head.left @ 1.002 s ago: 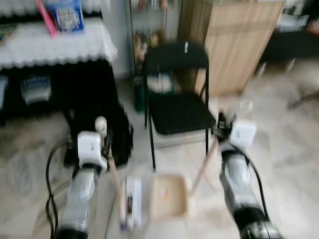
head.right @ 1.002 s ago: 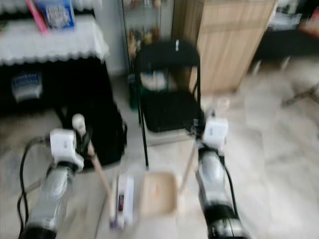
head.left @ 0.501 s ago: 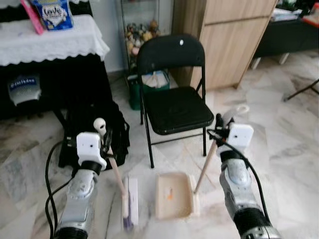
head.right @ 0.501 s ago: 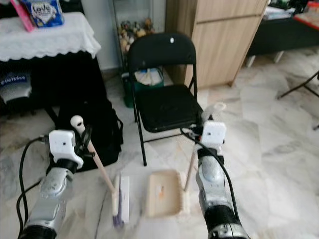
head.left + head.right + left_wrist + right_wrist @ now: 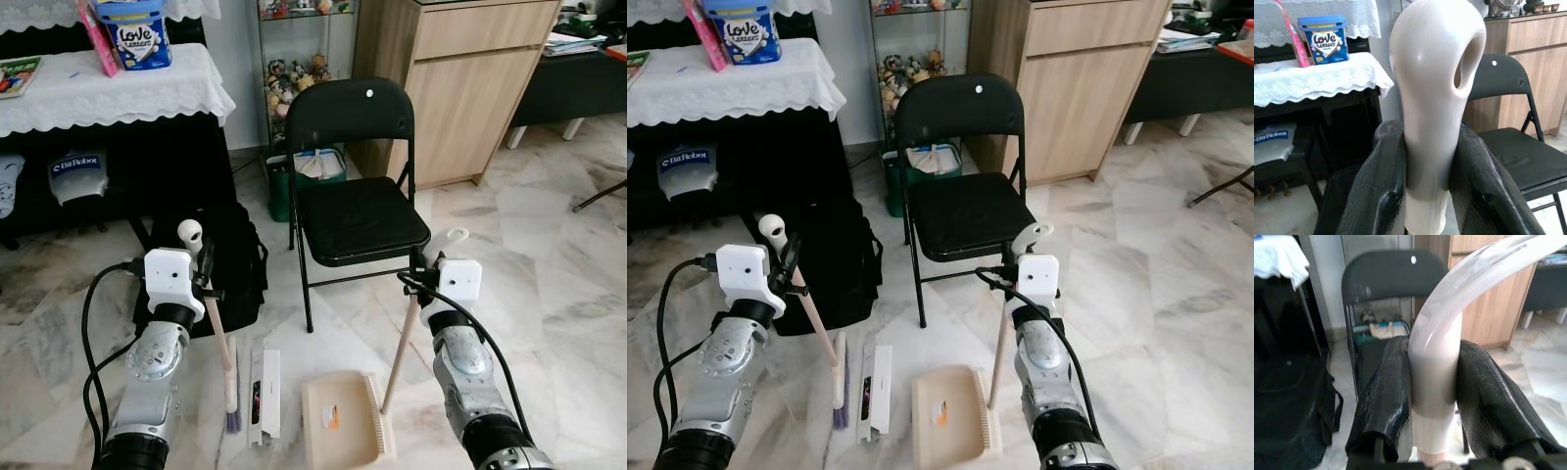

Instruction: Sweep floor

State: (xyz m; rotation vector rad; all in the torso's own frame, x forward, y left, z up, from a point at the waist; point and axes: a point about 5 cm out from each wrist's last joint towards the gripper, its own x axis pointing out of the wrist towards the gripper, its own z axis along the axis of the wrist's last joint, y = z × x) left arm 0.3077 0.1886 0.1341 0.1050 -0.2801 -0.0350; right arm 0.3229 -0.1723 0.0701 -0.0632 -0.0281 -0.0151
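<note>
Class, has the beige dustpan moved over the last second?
Yes. The beige plastic long-handled dustpan, held in the right gripper, has drawn back toward the robot, away from the black folding chair.

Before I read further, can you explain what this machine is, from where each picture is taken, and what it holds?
It is a walking humanoid robot with two silver arms. Two pictures come from cameras on its head, looking down at the marble floor; two come from its wrists. The left gripper is shut on the broom handle, its brush low by the floor. The right gripper is shut on the dustpan handle; the pan rests on the floor. Between them lies a flat white box. Ahead stands a black folding chair.
</note>
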